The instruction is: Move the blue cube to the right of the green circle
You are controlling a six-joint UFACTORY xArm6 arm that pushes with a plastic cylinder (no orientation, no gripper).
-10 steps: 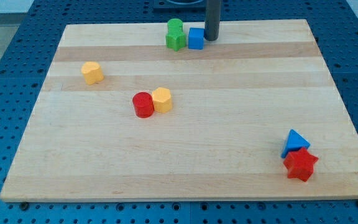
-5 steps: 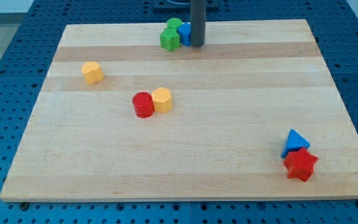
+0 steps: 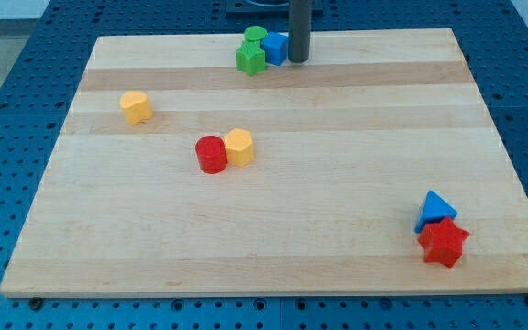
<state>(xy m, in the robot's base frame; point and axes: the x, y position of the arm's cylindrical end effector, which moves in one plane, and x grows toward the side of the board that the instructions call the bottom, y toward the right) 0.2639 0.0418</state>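
Observation:
The blue cube [image 3: 274, 47] sits near the board's top edge, touching the right side of the green circle [image 3: 256, 37]. A second green block [image 3: 250, 60] lies just below and left of the circle, against the cube's left. My tip [image 3: 298, 60] is right beside the blue cube on its right, touching or nearly touching it. The rod leaves the cube's right edge in view.
A yellow block [image 3: 137, 106] lies at the left. A red cylinder [image 3: 211, 154] and a yellow block [image 3: 238, 147] touch at mid-board. A blue triangle [image 3: 436, 208] and a red star [image 3: 444, 242] sit at the bottom right. The wooden board [image 3: 337, 183] ends just above the green circle.
My tip moved left against the blue cube and pushed it left and up, shoving the lower green block left; the tip has since shifted slightly back right.

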